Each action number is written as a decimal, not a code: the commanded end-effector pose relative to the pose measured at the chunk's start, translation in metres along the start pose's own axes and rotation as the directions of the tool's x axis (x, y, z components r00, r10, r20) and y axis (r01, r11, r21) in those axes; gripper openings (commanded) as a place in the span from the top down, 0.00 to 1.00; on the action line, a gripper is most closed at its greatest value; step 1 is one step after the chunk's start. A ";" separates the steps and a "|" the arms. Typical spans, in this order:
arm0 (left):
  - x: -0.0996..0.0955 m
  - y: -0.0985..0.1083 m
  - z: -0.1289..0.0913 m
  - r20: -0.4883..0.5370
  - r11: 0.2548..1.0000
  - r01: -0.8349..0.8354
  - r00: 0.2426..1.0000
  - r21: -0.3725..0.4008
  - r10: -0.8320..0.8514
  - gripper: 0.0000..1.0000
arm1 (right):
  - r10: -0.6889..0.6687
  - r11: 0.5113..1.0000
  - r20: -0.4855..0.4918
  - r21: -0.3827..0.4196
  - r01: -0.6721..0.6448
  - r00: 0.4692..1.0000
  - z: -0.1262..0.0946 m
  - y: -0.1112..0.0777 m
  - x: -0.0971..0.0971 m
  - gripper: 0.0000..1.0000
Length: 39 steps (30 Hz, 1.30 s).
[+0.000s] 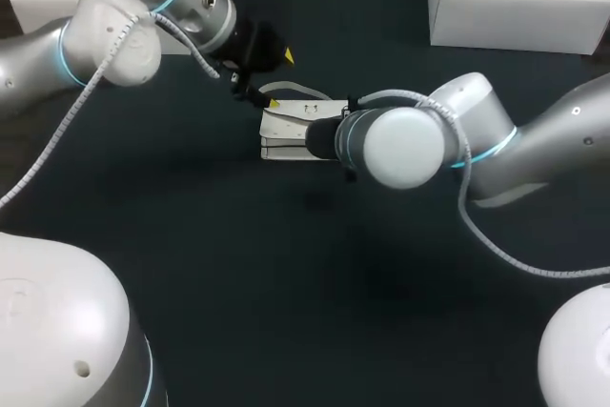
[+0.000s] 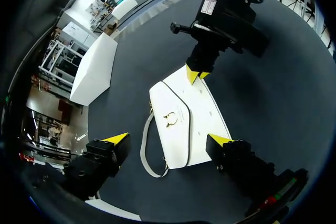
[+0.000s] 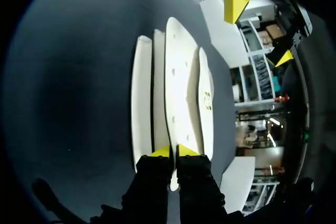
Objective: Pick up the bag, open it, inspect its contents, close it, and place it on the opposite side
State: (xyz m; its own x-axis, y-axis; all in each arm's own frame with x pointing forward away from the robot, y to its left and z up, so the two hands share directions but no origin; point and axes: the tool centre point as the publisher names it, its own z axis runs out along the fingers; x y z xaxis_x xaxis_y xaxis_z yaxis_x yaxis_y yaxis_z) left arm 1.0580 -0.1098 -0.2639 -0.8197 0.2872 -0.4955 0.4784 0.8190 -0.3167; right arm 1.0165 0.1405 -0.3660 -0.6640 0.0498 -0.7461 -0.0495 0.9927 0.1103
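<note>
Item: one white bag (image 2: 181, 124), recorded lying flat near the middle of the dark table (image 1: 238, 283), its flap side turned upward and a small gold clasp (image 2: 169, 119) seen at the flap's centre. A pale strap (image 2: 147, 145) was noted looping out from one long side and resting on the table surface. Left gripper (image 2: 168, 139): held above the bag with its fingers spread wide apart, the bag lying between them; one yellow fingertip (image 2: 220, 140) was seen at the bag's edge on the side away from the strap, the other (image 2: 116, 139) well clear beyond the strap, so that nothing was gripped. In the head view the left arm (image 1: 143, 16) was seen entering from the upper left corner, its gripper just above the bag's far edge. Right gripper (image 3: 174, 151): fingers drawn nearly together at one short end of the bag, with a thin white panel of the bag pinched between the two yellow tips. The right arm (image 1: 410, 145) was recorded coming in from the right, its wrist covering that end of the bag in the head view. Also listed: one white box (image 1: 519, 2) standing at the table's far right corner, well apart from the bag.
</note>
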 end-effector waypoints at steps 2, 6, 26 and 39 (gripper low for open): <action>0.004 0.001 0.002 0.005 1.000 0.003 1.000 0.014 -0.003 0.00 | 0.009 1.000 0.018 0.000 -0.009 1.000 0.000 0.001 0.005 1.00; 0.004 0.002 0.004 -0.016 1.000 0.013 1.000 0.023 -0.013 0.00 | 0.019 1.000 0.017 -0.001 -0.019 1.000 0.001 0.001 0.006 1.00; 0.020 -0.002 0.037 0.055 0.998 -0.030 0.998 0.047 0.028 0.00 | 0.019 1.000 0.017 -0.001 -0.019 1.000 0.001 0.001 0.006 1.00; 0.019 -0.003 0.056 0.086 0.995 -0.038 0.996 0.091 0.030 0.05 | 0.019 1.000 0.017 -0.001 -0.019 1.000 0.001 0.001 0.006 1.00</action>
State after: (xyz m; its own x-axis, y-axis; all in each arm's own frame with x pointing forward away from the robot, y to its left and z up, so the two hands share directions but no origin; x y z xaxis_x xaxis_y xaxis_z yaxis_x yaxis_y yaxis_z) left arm 1.0538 -0.1333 -0.3129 -0.7772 0.2685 -0.5692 0.5313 0.7647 -0.3647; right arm 1.0138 0.1428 -0.3670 -0.6610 0.0687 -0.7473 -0.0314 0.9924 0.1190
